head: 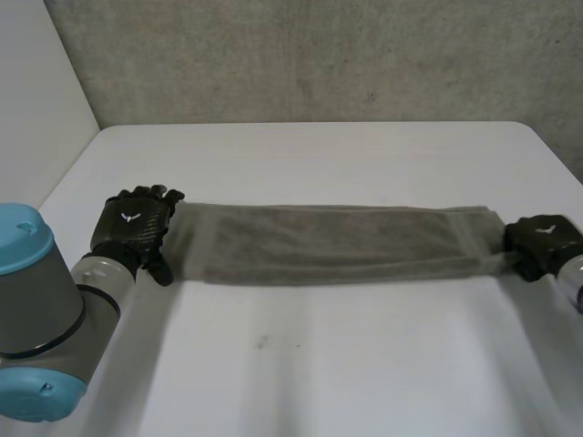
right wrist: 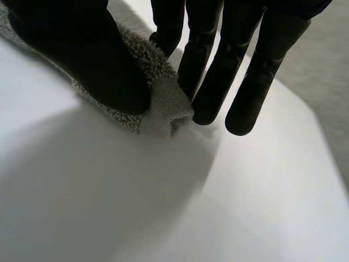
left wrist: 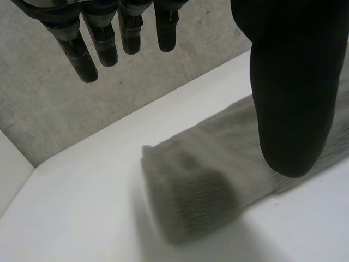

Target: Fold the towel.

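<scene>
Grey terry towel (head: 337, 244), folded into a long narrow band, stretched across the middle of the white worktop (head: 319, 364), reaching nearly from left edge to right edge. At its left end, left robot hand (head: 137, 223) spread wide: fingers (left wrist: 82, 54) straight, well apart from the thumb (left wrist: 292, 98), over the towel end; contact impossible to tell. At its right end, right robot hand (head: 542, 244) pinching the towel's corner between thumb (right wrist: 92, 60) and fingers (right wrist: 212, 71).
</scene>
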